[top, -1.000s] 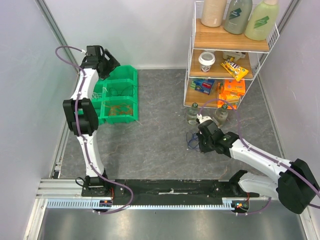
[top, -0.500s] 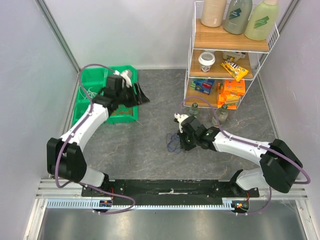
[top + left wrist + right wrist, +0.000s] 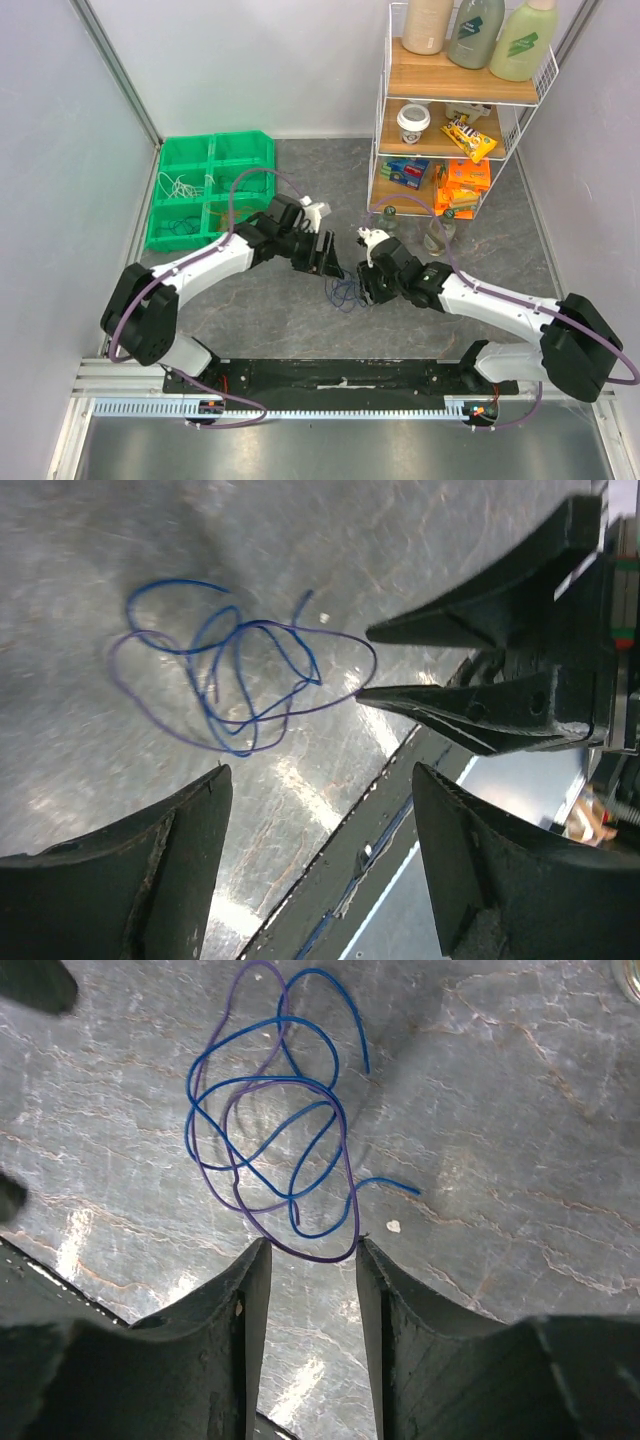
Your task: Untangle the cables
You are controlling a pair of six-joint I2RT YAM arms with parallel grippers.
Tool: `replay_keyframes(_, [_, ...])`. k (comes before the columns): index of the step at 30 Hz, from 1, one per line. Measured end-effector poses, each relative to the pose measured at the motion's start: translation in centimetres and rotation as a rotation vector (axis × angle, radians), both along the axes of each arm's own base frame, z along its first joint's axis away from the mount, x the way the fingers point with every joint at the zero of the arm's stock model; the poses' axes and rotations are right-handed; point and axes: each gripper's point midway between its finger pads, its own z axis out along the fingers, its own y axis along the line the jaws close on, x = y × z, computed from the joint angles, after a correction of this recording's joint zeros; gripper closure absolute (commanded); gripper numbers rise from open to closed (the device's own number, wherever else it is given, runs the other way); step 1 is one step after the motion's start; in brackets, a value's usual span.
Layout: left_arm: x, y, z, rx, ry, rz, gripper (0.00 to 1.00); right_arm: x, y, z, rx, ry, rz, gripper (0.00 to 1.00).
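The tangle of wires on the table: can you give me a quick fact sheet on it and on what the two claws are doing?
cables: one loose tangle of blue and purple wires, lying flat on the grey table
left gripper: open, close beside the tangle, holding nothing
right gripper: open, fingertips at the tangle's purple loop, nothing clamped
green bin: far left of the table, apart from both grippers; white wires in one compartment
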Motion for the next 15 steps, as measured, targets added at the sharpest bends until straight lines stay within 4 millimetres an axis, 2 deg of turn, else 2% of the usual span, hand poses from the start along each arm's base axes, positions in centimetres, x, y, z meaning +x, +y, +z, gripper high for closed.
replay_keyframes(5, [-2.5, -2.9, -1.3, 0.009, 0.028, -0.145, 0.21, 0.0, -0.9, -0.5, -0.017, 0.003, -0.04, 0.56])
replay_keyframes(7, [-2.9, -3.7, -1.9, 0.022, 0.037, -0.178, 0.28, 0.0, -1.2, -0.7, -0.021, 0.01, -0.059, 0.57])
replay_keyframes(10, [-3.3, -4.6, -2.9, 0.056, 0.052, -0.206, 0.32, 0.4, -2.0, -1.1, -0.028, 0.018, -0.092, 0.56])
replay_keyframes(12, [-3.1, -4.8, -3.4, 0.08, 0.049, -0.202, 0.3, 0.6, -2.5, -1.3, -0.032, 0.02, -0.112, 0.55])
replay_keyframes(15, [-2.4, -4.5, -3.7, 0.115, 0.032, -0.173, 0.18, 0.8, -3.0, -1.4, -0.036, 0.023, -0.133, 0.51])
